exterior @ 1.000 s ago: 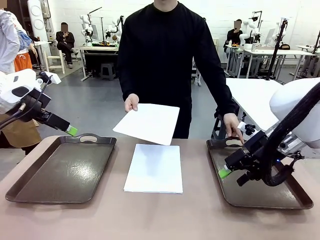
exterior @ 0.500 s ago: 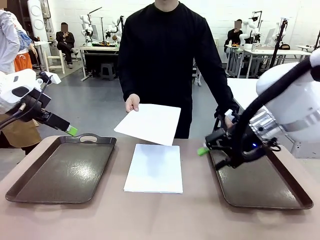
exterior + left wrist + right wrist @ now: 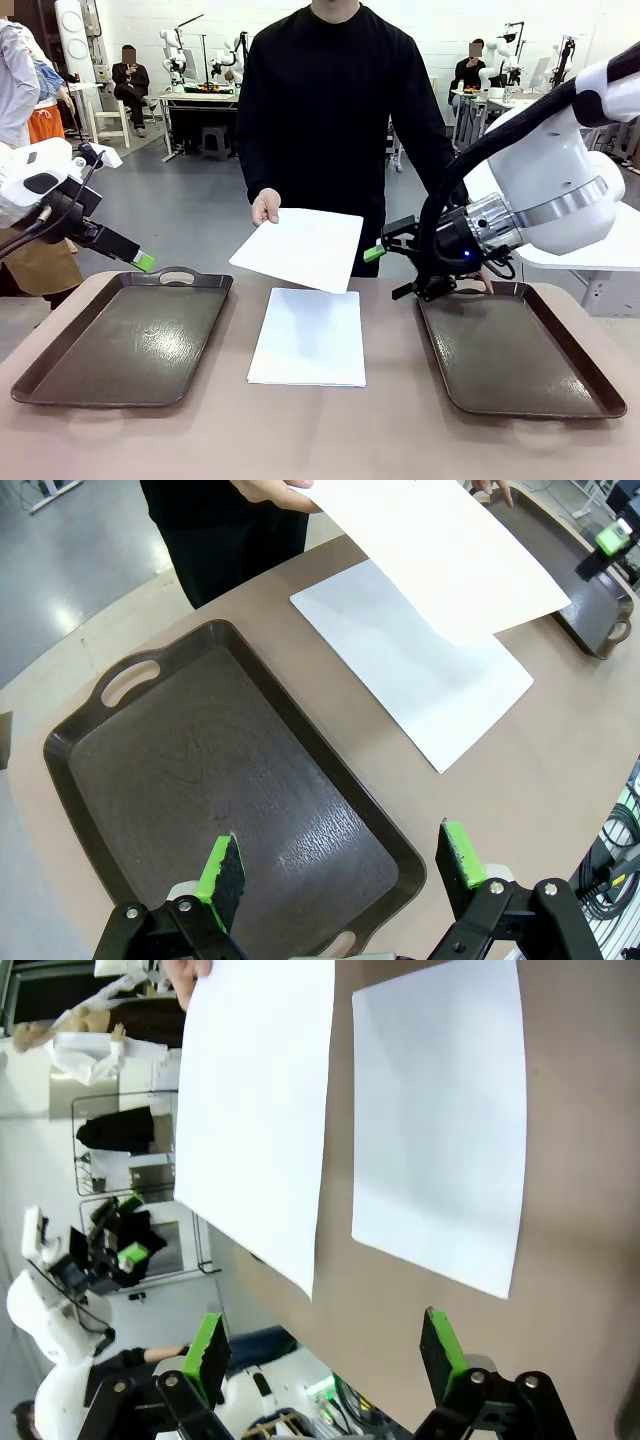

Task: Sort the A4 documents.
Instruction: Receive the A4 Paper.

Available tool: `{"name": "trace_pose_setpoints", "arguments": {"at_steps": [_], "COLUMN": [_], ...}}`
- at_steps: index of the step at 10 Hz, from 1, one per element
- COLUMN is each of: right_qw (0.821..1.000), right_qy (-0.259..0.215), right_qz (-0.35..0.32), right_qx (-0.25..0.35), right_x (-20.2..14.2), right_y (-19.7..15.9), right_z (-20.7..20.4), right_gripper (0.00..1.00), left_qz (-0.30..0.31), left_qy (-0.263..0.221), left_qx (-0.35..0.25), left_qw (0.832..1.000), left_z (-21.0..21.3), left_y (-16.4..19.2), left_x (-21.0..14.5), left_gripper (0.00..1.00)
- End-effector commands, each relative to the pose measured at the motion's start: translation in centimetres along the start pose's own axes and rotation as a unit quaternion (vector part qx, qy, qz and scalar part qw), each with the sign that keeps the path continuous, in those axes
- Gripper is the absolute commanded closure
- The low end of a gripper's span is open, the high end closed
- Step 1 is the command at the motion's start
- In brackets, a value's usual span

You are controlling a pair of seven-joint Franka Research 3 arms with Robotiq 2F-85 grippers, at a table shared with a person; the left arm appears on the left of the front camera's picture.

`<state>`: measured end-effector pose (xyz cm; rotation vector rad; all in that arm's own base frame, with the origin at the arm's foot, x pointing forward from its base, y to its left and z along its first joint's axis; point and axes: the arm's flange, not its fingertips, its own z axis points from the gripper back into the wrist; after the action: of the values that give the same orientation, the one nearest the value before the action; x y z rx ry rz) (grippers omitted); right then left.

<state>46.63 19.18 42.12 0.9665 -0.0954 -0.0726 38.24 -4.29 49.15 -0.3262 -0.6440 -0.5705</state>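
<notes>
Held sheet: one white A4 document (image 3: pixel 297 248) hung in the air over the far side of the desk (image 3: pixel 200 440), tilted and pinched at a corner by the person's hand (image 3: pixel 264 206).
Sheet on the desk: more white paper (image 3: pixel 308 336) lay flat at the middle, between the two trays. I could not tell whether it was one sheet or several.
Trays: the left tray (image 3: pixel 125 340) and the right tray (image 3: pixel 520 350), both dark brown, held no paper.
Right end effector (image 3: pixel 325 1350): fingers spread, holding nothing, just beside the held sheet's free edge without touching it.
Left end effector (image 3: pixel 340 862): fingers spread, holding nothing, hovering above the left tray.
Progress: sorting seemed barely begun. Nothing was filed, and the handover was not yet made.
</notes>
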Motion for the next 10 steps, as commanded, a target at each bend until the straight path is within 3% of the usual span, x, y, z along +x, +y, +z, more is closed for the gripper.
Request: {"name": "trace_pose_setpoints", "arguments": {"at_steps": [1,7,10], "right_qw": [0.999,0.989,0.984], "right_qy": [-0.017,-0.008,-0.009], "right_qz": [-0.034,-0.108,-0.110], "right_qx": [0.014,0.097,0.139], "right_x": [1.9,5.7,7.2], "right_y": [-0.5,-1.4,-2.1], "right_z": [-2.0,-4.5,-5.4], "right_gripper": [0.00,0.00,0.00], "left_qz": [0.001,0.001,0.001], "left_qy": [-0.002,-0.002,-0.002], "left_qx": [-0.003,-0.003,-0.003], "left_qw": [1.000,1.000,1.000], "left_z": [0.0,0.0,0.0], "left_y": [0.2,0.2,0.2], "left_x": [-0.1,-0.1,-0.1], "left_gripper": [0.00,0.00,0.00]}}
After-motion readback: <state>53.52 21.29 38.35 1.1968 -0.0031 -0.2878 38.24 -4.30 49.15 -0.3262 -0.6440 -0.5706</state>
